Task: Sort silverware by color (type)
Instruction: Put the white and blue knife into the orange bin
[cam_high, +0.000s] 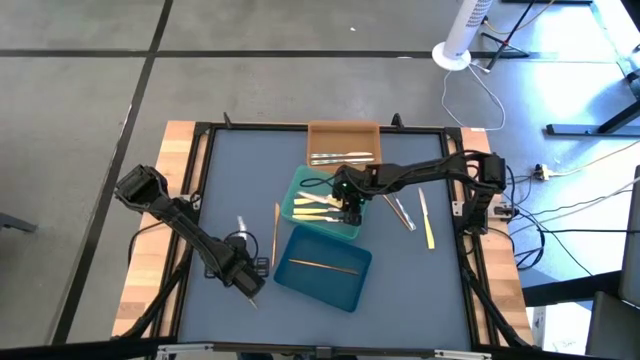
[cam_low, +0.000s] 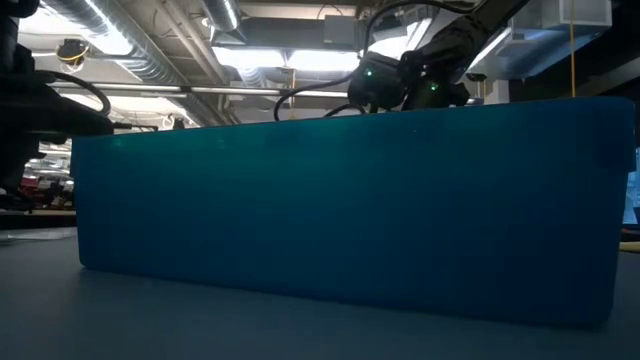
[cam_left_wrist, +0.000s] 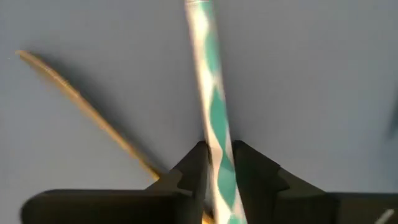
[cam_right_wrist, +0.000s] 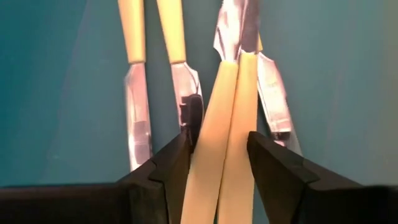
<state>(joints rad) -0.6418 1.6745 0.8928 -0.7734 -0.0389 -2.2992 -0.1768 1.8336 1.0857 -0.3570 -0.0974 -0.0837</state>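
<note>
High view, left gripper (cam_high: 247, 283) near the table's (cam_high: 230, 170) front edge, clamped on a green-white striped stick (cam_left_wrist: 214, 106), right gripper (cam_right_wrist: 217, 155) clamped on two pale yellow knives (cam_right_wrist: 230, 124) in the teal tray (cam_high: 300, 185) mid-table.

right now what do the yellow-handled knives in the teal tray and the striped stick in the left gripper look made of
The yellow-handled knives: probably plastic, with matte cream handles and chrome-look blades showing creased, foil-like reflections. The striped stick, between the left gripper fingers: likely a plastic utensil handle, with flat teal-and-white spiral bands.
</note>
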